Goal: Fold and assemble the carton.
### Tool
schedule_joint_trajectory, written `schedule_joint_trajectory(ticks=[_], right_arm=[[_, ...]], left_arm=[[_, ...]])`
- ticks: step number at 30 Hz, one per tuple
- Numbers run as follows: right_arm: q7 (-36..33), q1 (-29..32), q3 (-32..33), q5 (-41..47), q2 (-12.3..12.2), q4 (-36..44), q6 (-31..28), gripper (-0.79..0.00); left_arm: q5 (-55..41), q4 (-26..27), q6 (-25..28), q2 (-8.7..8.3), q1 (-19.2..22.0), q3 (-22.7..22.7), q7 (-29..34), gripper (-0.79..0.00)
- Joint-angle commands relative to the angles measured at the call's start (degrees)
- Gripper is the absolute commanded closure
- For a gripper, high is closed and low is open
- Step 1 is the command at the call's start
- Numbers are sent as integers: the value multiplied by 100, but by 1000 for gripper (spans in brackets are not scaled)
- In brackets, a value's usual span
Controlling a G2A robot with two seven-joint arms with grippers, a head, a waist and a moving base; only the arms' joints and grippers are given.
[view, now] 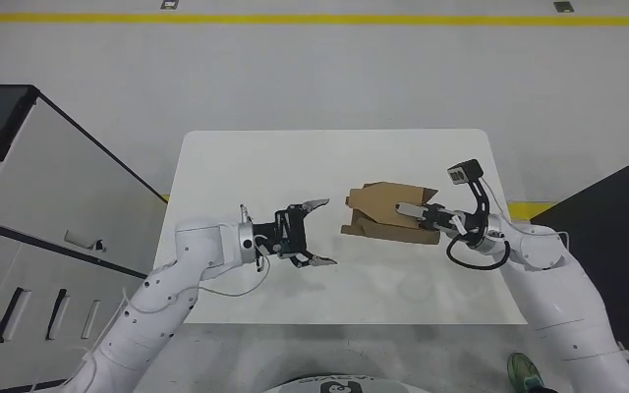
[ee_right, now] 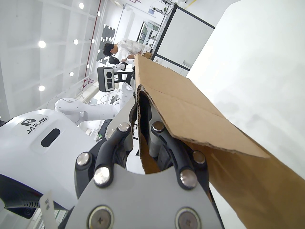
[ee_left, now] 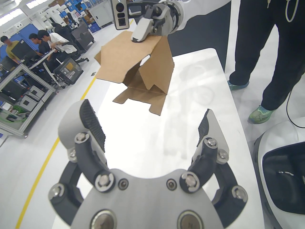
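Right pincer (view: 413, 212) is clamped on the carton (view: 381, 206), biting a cardboard edge on the side of the carton nearest that arm. In the right wrist view its fingers (ee_right: 122, 117) sit on either side of a raw corrugated edge. There the pincer (ee_right: 141, 120) is pressed tight against the edge, and a brown panel of the carton (ee_right: 190, 110) runs away from it over the white desk (ee_right: 262, 60).

Seen from the left wrist view, the right pincer (ee_left: 139, 35) grips the carton (ee_left: 133, 58) at its top edge, so that the upper panels stand raised like a tent. The lower flaps hang loose above the desk (ee_left: 205, 77).

Left pincer (view: 324, 233) holds nothing and its fingers are spread wide. It sits near the middle of the desk (view: 295, 167), to the left of the carton in the top view. It is turned toward the carton, and a strip of bare desk lies between the two. In its own wrist view the left pincer (ee_left: 147, 110) gapes with its black ribbed pads (ee_left: 91, 120) far apart, and the carton stands straight ahead past the gap, untouched by them.

The carton is held up above the right half of the desk. It is partly folded, with its flaps loose.
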State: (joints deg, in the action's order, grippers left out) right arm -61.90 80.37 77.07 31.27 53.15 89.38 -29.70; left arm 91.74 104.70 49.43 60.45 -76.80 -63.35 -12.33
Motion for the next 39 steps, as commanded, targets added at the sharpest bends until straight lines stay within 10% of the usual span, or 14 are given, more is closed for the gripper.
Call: schedule_joint_trajectory(ticks=[1, 5, 9, 13, 31, 39], right_arm=[[63, -4, 0, -12, 7, 27, -25, 0], [110, -46, -5, 13, 23, 9, -88, 0], [126, -68, 3, -2, 26, 4, -121, 0], [186, -57, -3, -39, 29, 21, -93, 0], [510, -159, -309, -315, 137, -113, -405, 0], [505, -213, -353, -322, 162, -204, -466, 0]], left_arm=[[-210, -38, -22, 16, 17, 60, 51, -785], [-555, -66, -91, 37, 78, 86, 393, -588], [-421, -15, -87, 31, 149, 80, 624, -693], [-421, -15, -87, 31, 149, 80, 624, -222], [-1058, -162, -612, 120, 296, 319, 1028, -554], [-1183, -219, -562, 150, 415, 433, 979, -499]])
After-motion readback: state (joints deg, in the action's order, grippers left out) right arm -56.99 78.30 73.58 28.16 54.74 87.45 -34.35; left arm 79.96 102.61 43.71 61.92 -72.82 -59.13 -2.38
